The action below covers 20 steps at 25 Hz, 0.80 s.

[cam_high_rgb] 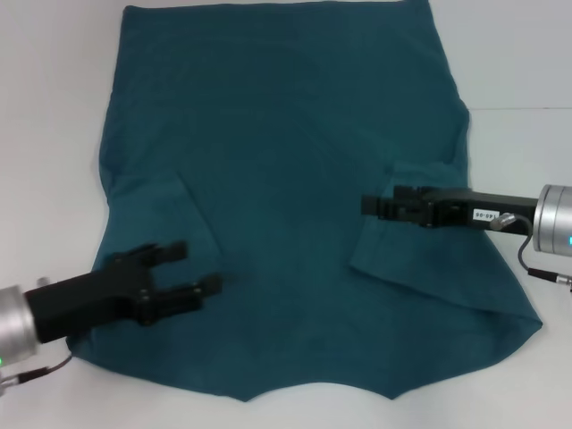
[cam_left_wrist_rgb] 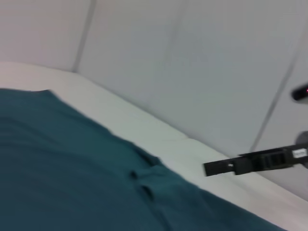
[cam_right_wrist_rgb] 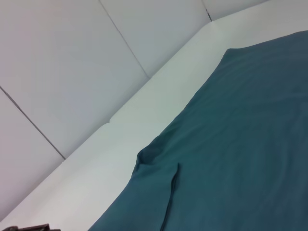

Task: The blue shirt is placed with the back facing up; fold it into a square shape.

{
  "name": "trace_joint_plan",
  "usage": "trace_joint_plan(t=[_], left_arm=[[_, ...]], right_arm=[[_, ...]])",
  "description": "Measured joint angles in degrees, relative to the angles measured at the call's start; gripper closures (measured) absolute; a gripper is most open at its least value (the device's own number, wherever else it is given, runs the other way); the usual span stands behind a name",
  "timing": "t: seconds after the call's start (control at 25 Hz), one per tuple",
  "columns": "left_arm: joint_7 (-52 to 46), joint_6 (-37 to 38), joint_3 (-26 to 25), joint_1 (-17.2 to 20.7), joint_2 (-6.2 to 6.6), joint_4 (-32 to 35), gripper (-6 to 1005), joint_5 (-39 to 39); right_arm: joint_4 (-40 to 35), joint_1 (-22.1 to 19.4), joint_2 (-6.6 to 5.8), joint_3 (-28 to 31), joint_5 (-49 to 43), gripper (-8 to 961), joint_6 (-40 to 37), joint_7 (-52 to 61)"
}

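We are working over a white bench (cam_high_rgb: 518, 54) whose bare surface is showing along the side edges, near edge and far corners; pale wall panels (cam_left_wrist_rgb: 192, 72) are rising behind it, and nothing is lying between our tools and the cloth. The blue shirt (cam_high_rgb: 286, 179) is lying flat and spread across the middle of the bench, plain side up, reaching from the far edge almost to the near edge. Both sleeves are lying folded inward over the body, and the near neckline and shoulders are curving in shallow scallops. Our left tool (cam_high_rgb: 197, 268) is hanging over the shirt toward the near left corner, its fingers standing apart and gripping nothing. Our right tool (cam_high_rgb: 366, 205) is reaching in from the right edge over the folded sleeve; its fingers are apart.
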Motion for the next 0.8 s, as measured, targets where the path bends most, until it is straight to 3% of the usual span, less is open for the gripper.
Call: trace_joint_plan(t=[0.32,0.6,0.8], left_arm=[[-6.57,-0.44,-3.3,5.52,0.02,4.99,99,1.2],[-10.66,-0.68,-10.13,7.28,0.02,6.27,99,5.32],[-11.86,-0.68,-12.23,8.35,0.02,6.87,99,7.66]], right_arm=[[0.67,0.84,0.12,-0.1,0.3,23,0.23,-0.07],[0.77,1.27,0.09,-0.26,0.31,24,0.21,0.15],[0.83,1.42,0.09,-0.32,0.31,24,0.14,0.16]])
